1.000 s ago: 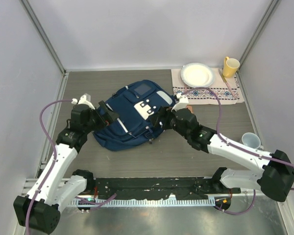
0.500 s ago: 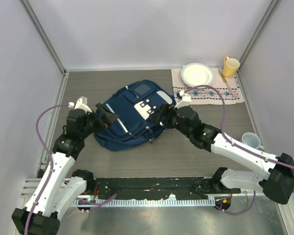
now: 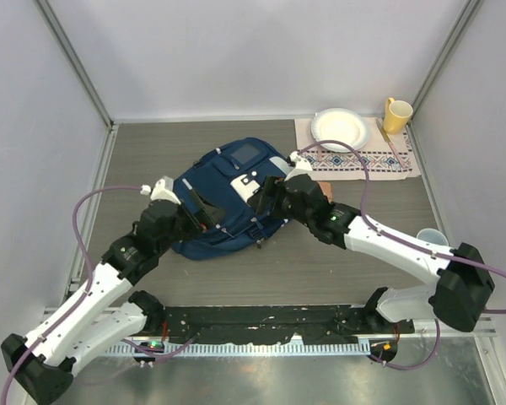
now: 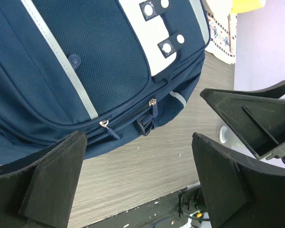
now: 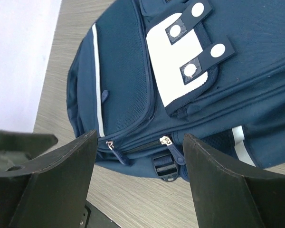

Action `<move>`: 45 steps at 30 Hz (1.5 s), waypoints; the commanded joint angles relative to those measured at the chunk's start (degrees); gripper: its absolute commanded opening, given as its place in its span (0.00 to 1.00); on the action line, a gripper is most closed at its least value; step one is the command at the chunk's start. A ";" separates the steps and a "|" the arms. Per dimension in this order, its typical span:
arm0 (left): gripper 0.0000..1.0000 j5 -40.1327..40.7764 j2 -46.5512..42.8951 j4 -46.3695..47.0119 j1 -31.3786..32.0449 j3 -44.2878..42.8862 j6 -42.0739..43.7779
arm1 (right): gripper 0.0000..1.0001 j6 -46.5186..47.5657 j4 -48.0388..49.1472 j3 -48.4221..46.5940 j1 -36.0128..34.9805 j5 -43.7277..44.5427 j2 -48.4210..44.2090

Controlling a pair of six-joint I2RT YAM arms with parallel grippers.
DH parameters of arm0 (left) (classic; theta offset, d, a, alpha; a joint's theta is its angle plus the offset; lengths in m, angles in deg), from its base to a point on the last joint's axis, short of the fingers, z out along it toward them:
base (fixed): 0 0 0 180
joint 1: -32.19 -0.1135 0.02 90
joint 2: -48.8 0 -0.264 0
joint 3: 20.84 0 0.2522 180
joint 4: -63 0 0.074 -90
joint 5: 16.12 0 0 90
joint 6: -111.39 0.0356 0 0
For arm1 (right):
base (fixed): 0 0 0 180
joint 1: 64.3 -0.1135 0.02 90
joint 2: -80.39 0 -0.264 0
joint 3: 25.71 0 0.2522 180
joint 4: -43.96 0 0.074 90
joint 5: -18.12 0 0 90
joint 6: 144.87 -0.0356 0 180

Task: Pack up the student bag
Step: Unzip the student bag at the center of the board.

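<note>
The student bag [image 3: 232,181] lies flat mid-table, navy with a pale stripe and a white buckle patch [image 3: 255,187]. My left gripper [image 3: 204,211] hovers open over its near left part. In the left wrist view the bag [image 4: 85,61] fills the top, and the left gripper [image 4: 137,185] has the bag's lower edge and bare tabletop between its fingers. My right gripper [image 3: 266,196] is open above the bag's near right side. In the right wrist view its jaws [image 5: 140,185] frame the bag's [image 5: 123,85] lower edge, a zipper pull [image 5: 166,140] and a black strap buckle [image 5: 164,171]. Neither gripper holds anything.
A patterned cloth [image 3: 358,156] at the back right carries a white plate [image 3: 341,128], with a yellow mug [image 3: 396,115] beside it. A translucent cup [image 3: 432,243] stands near the right wall. The black rail [image 3: 261,321] runs along the near edge.
Both arms have closed in on the bag. The left gripper swung right and nearer, over its near left part. The right gripper shifted left over its near right side.
</note>
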 commanded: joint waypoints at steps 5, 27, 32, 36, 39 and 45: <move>0.92 20.78 6.26 3.52 14.05 4.39 -11.71 | 0.75 0.47 0.73 -6.90 0.17 5.02 5.78; 0.67 26.87 17.00 7.83 19.87 2.63 -16.19 | 0.71 0.56 0.55 -5.15 1.49 3.27 5.78; 0.63 28.44 19.37 6.34 21.36 0.70 -17.51 | 0.71 -0.06 1.69 -3.74 1.67 2.40 5.78; 0.55 28.80 21.04 5.99 21.63 0.43 -20.06 | 0.71 0.20 2.05 -3.74 1.75 1.34 5.95; 0.53 29.76 21.75 5.37 22.33 0.08 -20.76 | 0.71 0.38 2.05 -3.56 1.93 1.34 5.95; 0.46 30.64 22.89 4.23 22.77 0.17 -22.17 | 0.71 -0.49 2.84 -2.86 2.19 1.08 5.69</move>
